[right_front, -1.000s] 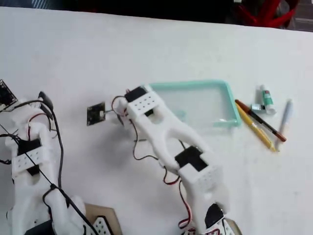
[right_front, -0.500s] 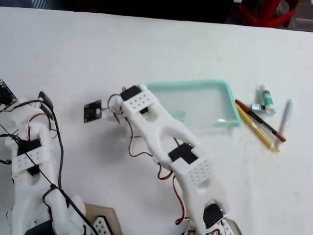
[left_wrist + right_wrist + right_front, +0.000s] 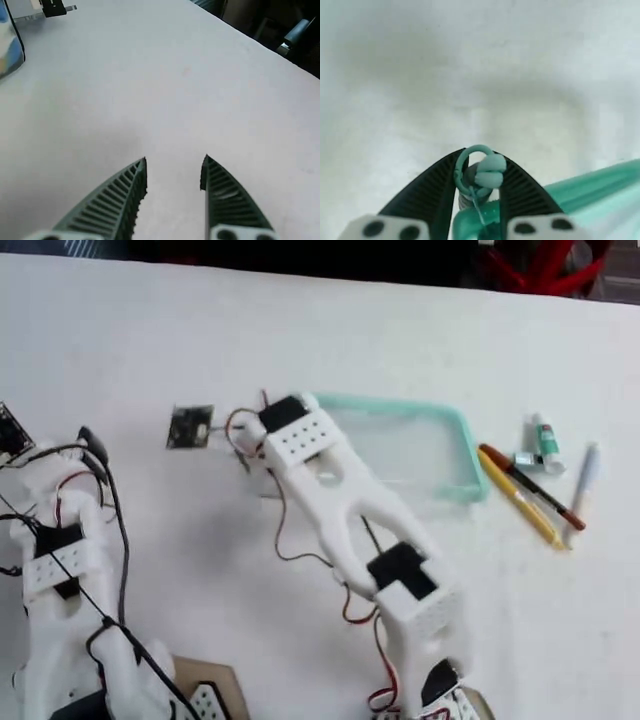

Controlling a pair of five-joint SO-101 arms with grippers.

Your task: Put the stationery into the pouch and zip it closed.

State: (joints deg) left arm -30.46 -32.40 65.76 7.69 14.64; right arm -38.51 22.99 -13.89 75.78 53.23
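Right gripper point(image 3: 481, 161) clamped on the zip pull point(image 3: 488, 171) at one end of the pouch point(image 3: 466, 437), which lies flat on the desk point(image 3: 330, 330), pens point(image 3: 522, 492) and a tube point(image 3: 543, 439) just beside its other end; left gripper point(image 3: 174, 172) part open, empty, well apart from the pouch.

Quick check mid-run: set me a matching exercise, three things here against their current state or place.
1 left gripper
2 right gripper
3 long yellow pencil

A shut on the teal zipper pull of the clear teal-trimmed pouch
B on the white table beside a red pen, outside the pouch
C open over a bare patch of the table

Pairs: 1-C, 2-A, 3-B
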